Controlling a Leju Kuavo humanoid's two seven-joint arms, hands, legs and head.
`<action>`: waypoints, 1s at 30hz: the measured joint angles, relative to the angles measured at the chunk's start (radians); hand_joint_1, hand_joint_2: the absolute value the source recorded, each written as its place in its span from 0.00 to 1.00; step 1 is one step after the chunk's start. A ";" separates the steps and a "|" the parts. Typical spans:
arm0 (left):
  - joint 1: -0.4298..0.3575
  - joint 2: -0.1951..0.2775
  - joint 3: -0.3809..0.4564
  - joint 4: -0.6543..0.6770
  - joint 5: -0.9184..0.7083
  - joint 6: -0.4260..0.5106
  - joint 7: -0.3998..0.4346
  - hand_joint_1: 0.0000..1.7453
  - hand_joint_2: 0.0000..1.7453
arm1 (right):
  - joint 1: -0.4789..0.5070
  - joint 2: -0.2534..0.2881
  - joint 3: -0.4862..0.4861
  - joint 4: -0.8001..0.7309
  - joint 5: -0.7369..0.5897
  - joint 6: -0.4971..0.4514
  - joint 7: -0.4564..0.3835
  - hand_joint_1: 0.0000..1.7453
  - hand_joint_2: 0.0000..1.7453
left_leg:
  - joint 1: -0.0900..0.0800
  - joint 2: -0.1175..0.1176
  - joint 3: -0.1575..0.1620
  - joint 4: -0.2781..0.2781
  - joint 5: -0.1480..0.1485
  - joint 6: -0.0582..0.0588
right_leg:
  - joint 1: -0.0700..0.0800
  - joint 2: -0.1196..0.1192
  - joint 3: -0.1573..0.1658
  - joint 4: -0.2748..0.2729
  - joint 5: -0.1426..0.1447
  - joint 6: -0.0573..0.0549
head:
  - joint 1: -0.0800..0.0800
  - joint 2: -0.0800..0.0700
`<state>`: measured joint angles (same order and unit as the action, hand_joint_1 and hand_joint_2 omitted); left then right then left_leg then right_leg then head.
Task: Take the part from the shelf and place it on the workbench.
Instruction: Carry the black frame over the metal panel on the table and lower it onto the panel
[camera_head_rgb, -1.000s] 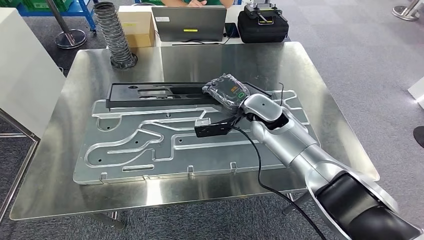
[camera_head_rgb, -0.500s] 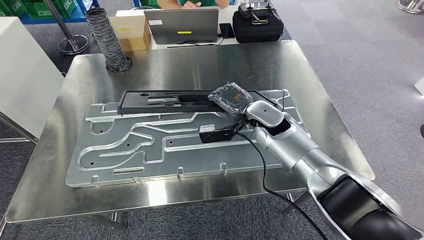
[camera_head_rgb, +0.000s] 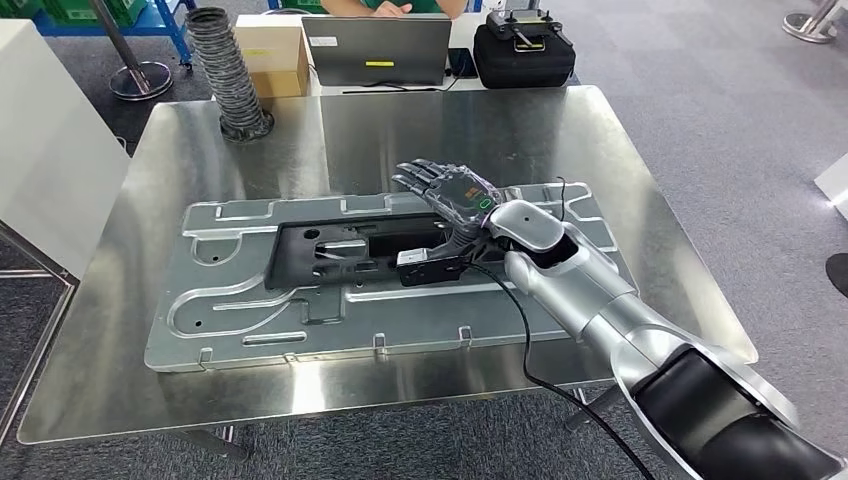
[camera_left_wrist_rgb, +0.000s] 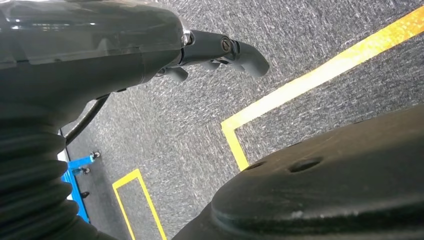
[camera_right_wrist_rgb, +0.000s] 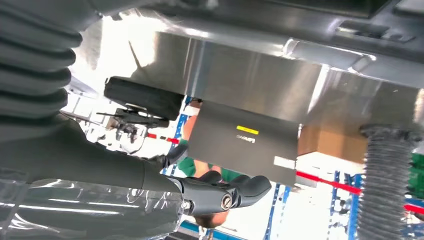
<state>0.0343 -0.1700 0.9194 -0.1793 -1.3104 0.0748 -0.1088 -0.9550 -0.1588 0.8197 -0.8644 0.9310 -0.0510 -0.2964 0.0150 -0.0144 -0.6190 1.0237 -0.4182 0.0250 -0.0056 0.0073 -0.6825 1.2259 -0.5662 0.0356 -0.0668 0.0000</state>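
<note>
The black part (camera_head_rgb: 352, 250) isn't along the far edge of the plate (camera_head_rgb: 230, 300) like it was half a second ago; now it's lying flat in the middle, on the plate. Placing looks basically done. The right hand (camera_head_rgb: 447, 190) has let go, fingers spread, hovering over the part's right end, holding nothing. The left hand (camera_left_wrist_rgb: 220, 50) hangs over the floor, loosely curled, nothing in it.

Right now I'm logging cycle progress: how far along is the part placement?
Nearly done, it seems. The black part already lies on the grey moulded tray on the steel workbench. The right hand hovers over the part's right end with fingers spread, holding nothing. The left hand hangs over the floor. What looks left: drawing the right arm back.
</note>
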 joint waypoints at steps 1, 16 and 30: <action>0.000 0.000 0.000 0.000 0.000 -0.002 0.000 0.00 0.00 | 0.003 0.000 0.000 0.002 -0.001 0.000 -0.001 0.00 0.00 | 0.000 0.000 0.000 0.000 0.000 0.001 | -0.002 -0.001 -0.026 0.055 -0.018 0.003 | 0.000 0.000; -0.006 0.004 0.000 0.000 0.012 -0.013 0.012 0.00 0.00 | -0.005 0.001 -0.002 0.019 -0.012 0.009 -0.010 0.00 0.00 | -0.004 -0.004 -0.095 0.232 -0.130 -0.045 | -0.001 -0.002 0.099 -0.230 0.135 -0.053 | 0.000 0.000; -0.002 0.002 0.000 0.000 0.013 -0.015 0.019 0.00 0.00 | -0.008 -0.006 -0.007 0.026 -0.020 0.014 -0.022 0.00 0.00 | 0.000 0.003 -0.003 -0.001 0.009 0.005 | 0.000 0.000 0.025 -0.061 0.020 -0.001 | 0.000 0.000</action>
<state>0.0322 -0.1680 0.9197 -0.1793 -1.2974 0.0595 -0.0902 -0.9632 -0.1647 0.8130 -0.8385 0.9107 -0.0374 -0.3182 0.0146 -0.0111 -0.6216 1.0231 -0.4096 0.0300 -0.0059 0.0076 -0.6575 1.1653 -0.5463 0.0348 -0.0668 0.0000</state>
